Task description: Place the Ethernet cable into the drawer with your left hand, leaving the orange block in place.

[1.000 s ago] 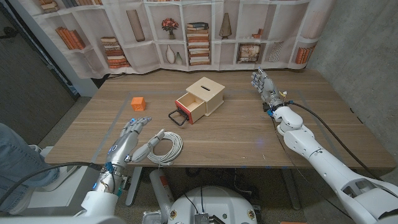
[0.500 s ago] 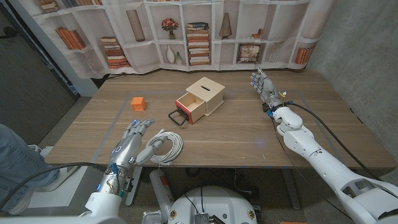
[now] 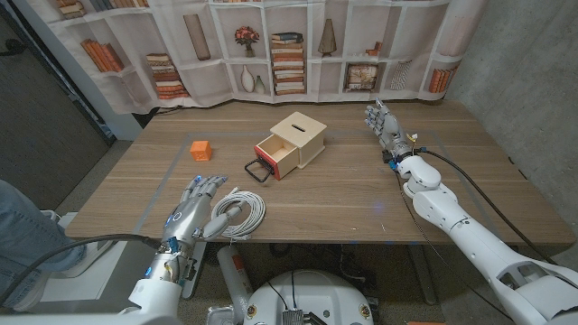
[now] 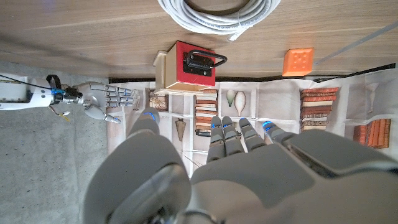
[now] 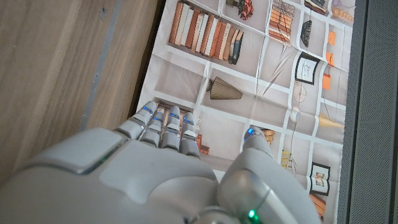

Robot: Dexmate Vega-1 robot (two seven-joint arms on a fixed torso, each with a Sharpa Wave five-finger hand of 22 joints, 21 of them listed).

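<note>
Task barely started, as we read it: the Ethernet cable (image 3: 240,213) lay coiled on the bench (image 3: 361,194) at its near edge, not lifted. Our left hand (image 3: 192,215) hovered just beside the coil, fingers (image 3: 217,183) spread and released, grasping nothing; the thumb looked close to the coil, but we couldn't tell if it touched. Still left: grasp the coil, carry it, drop it in the drawer (image 3: 275,155). The drawer stood pulled out of the wooden box (image 3: 298,137), red front with a black handle (image 3: 256,170) facing the coil, path between them bare. The orange block (image 3: 200,149) sat well apart, left of the box, out of the way. Our right hand (image 3: 383,125) waited at the far right, fingers loosely extended, holding nothing.
</note>
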